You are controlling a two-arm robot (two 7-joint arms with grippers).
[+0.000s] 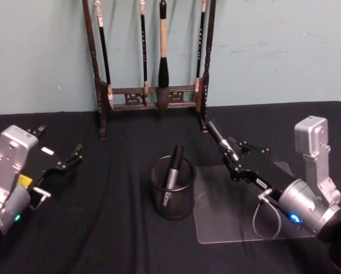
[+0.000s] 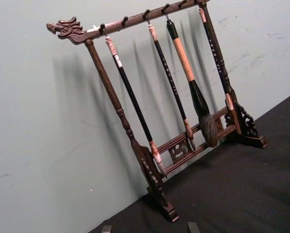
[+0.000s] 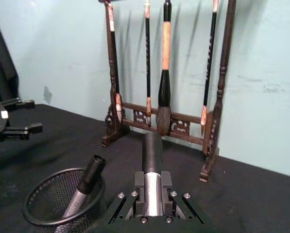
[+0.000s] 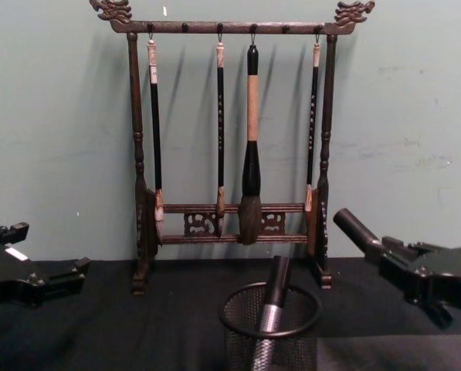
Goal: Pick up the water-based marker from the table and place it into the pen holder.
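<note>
My right gripper is shut on the water-based marker, a silver barrel with a black cap. The marker is lifted off the table and tilts up toward the back, just right of the pen holder. The black mesh holder stands at the table's middle with another marker leaning inside. My left gripper hovers open at the far left, holding nothing.
A tall dark wooden brush rack hung with several calligraphy brushes stands at the back against the wall. A grey mat lies under my right arm. Black cloth stretches bare in front of and left of the holder.
</note>
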